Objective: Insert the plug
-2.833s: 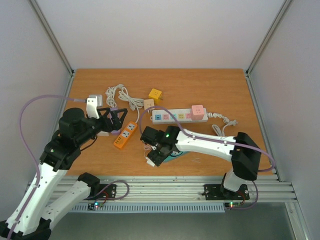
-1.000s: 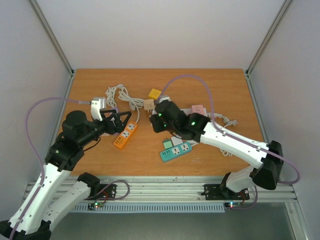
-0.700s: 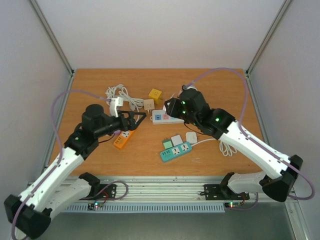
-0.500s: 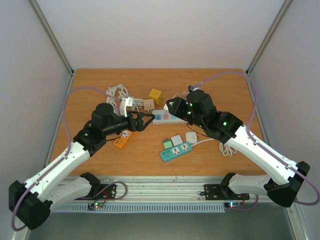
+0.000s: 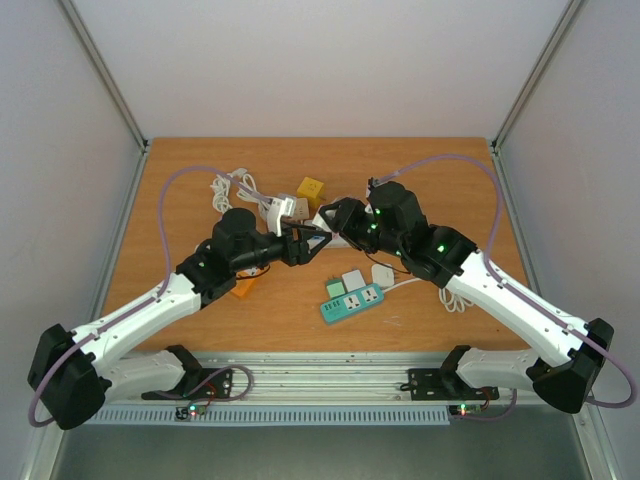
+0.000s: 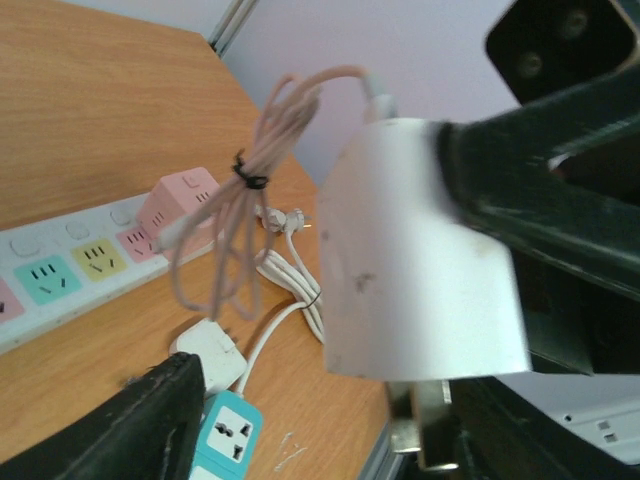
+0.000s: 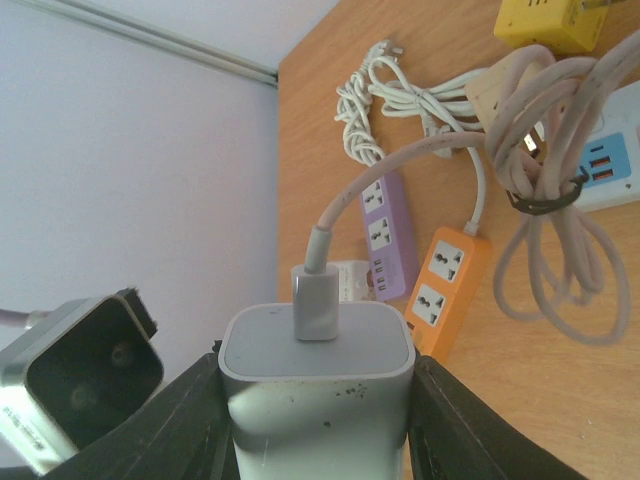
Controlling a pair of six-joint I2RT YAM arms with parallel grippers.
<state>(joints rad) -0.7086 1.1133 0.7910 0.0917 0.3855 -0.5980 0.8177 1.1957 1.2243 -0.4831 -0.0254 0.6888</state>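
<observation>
Crowding the middle of the wooden table [image 5: 440,170] were a long white power strip with coloured sockets [image 6: 60,270] carrying a pink cube socket [image 6: 180,200], a teal power strip [image 5: 353,302] on the near side with two small white adapters [image 5: 352,281] just beyond it, a yellow cube socket [image 5: 311,187] on the far side, and a bundled white cable [image 5: 235,185] at the far left. An orange power strip [image 7: 445,285] and a purple power strip [image 7: 385,235] lay side by side to the left, the orange one partly hidden under the left arm in the top view.

Both arms reached inward and met above the table's centre, with their wrists turned toward each other. The right end effector [image 5: 337,216] was pinching the white square plastic charger plug [image 7: 315,370] by two opposite sides, off the table. A pink cable [image 7: 545,190], tied in a loose coil, ran from one face of the plug. The left end effector [image 5: 308,243] sat just beside the plug, its fingers [image 6: 150,420] spread and apart from the plug's body.
</observation>
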